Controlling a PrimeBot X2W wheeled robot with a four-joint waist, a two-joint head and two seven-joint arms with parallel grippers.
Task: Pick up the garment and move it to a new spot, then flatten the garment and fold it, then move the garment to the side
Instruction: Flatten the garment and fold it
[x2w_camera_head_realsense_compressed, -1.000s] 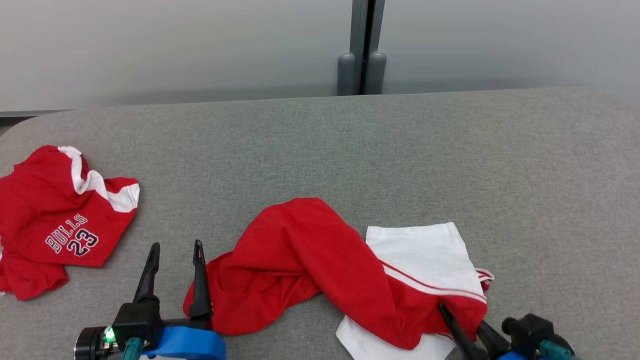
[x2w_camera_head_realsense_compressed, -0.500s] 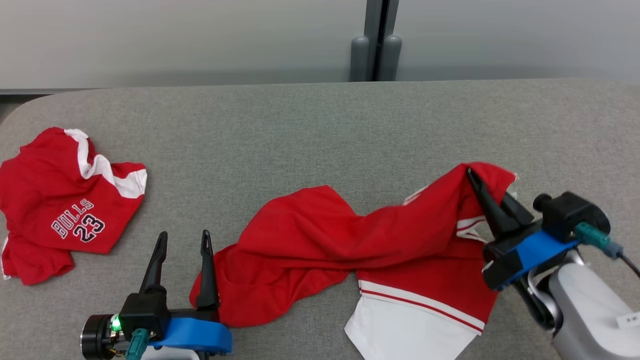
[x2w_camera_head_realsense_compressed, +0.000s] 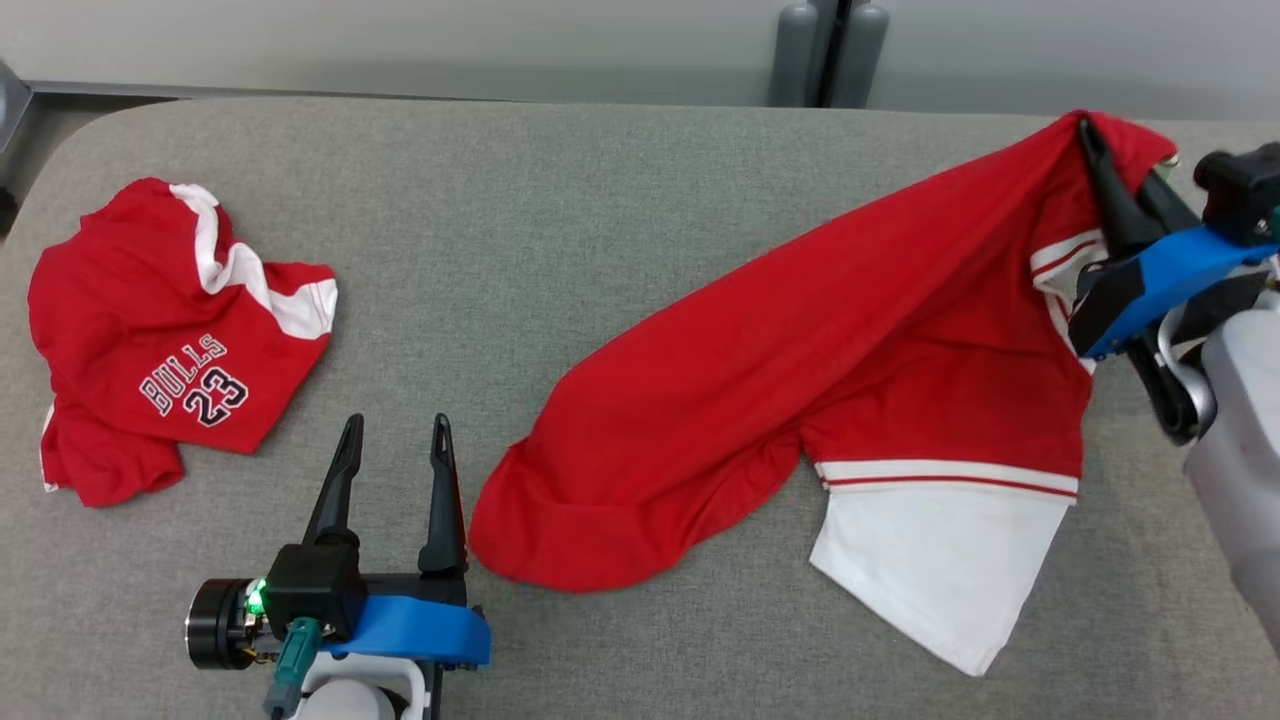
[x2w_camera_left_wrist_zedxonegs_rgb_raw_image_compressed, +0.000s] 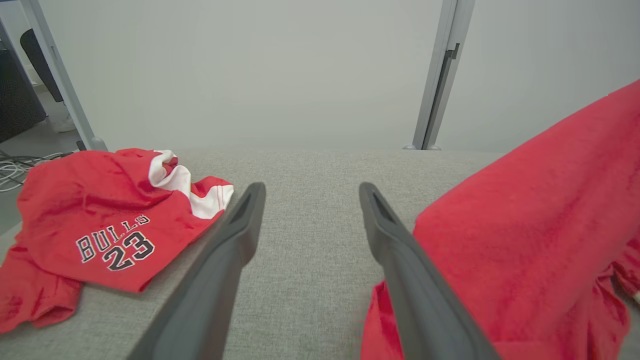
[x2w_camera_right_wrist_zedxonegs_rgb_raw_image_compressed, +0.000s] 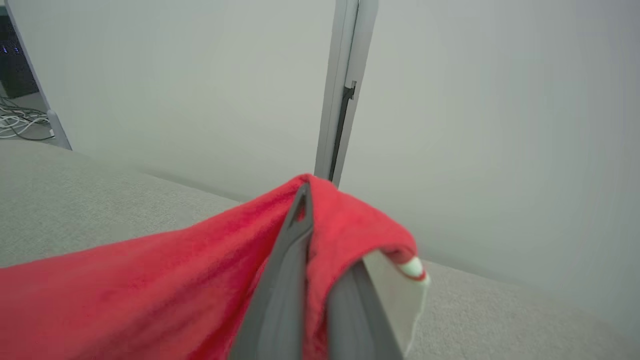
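Right pincer (x2w_camera_head_realsense_compressed: 1088, 130) clamped on red-and-white cloth garment (x2w_camera_head_realsense_compressed: 800, 400), one end lifted near far right corner of grey fabric surface (x2w_camera_head_realsense_compressed: 560, 220), rest draped mid-surface. Left pincer (x2w_camera_head_realsense_compressed: 396, 425) spread, empty. Relocation looks underway; flatten, fold, side-move pending.

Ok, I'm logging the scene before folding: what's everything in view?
held garment: one, red and white, across table's right half, one end raised.
Bulls 23 garment: one, red and white, crumpled, table's left.
table: one, grey, under both.
post: one, grey, behind table.
cables: several, pale, floor far left.
left gripper: one, dark fingers, open, beside held garment's near end.
right gripper: one, dark fingers, shut on held garment, far right.
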